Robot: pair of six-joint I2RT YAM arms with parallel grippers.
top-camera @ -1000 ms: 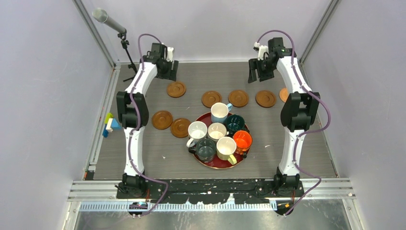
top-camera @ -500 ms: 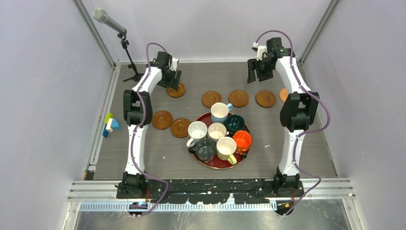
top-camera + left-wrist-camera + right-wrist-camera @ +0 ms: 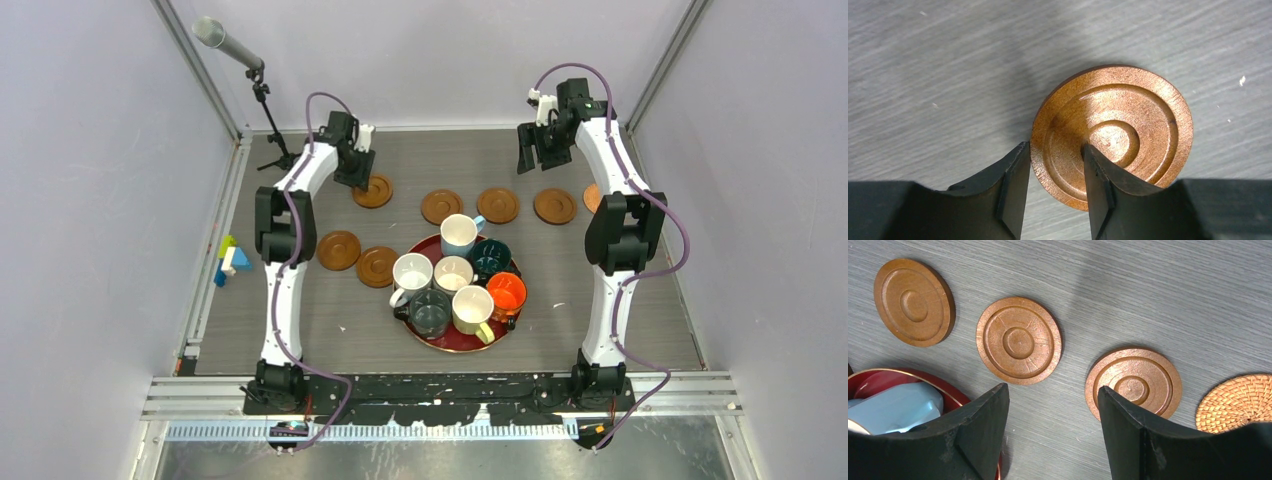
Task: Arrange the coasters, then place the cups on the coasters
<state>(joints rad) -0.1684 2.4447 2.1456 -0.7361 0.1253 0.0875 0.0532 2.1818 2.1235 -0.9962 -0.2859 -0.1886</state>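
Note:
My left gripper [image 3: 357, 170] [image 3: 1054, 147] is down on a brown coaster [image 3: 376, 192] [image 3: 1113, 135] at the far left, closing on its near rim: one finger outside the edge, the other on the inner ring. Three coasters [image 3: 441, 206] [image 3: 497, 204] [image 3: 554, 205] lie in a row at the back, and two more [image 3: 338, 249] [image 3: 377, 266] lie left of the tray. Several cups, among them white [image 3: 411, 272], light blue [image 3: 459, 233] and orange [image 3: 507, 292], stand crowded on the dark red tray [image 3: 455, 345]. My right gripper [image 3: 532, 150] [image 3: 1053, 387] hangs open above the back-row coasters [image 3: 1019, 340] [image 3: 1134, 382], holding nothing.
A woven wicker disc [image 3: 594, 196] [image 3: 1238, 402] lies at the right end of the row, partly behind the right arm. A microphone stand [image 3: 262, 95] rises at the back left. Coloured toy blocks [image 3: 229, 260] sit at the table's left edge.
My left gripper came down from the back wall onto the far-left coaster and began closing on its rim. That coaster shifted slightly right and toward the front. The right arm held still.

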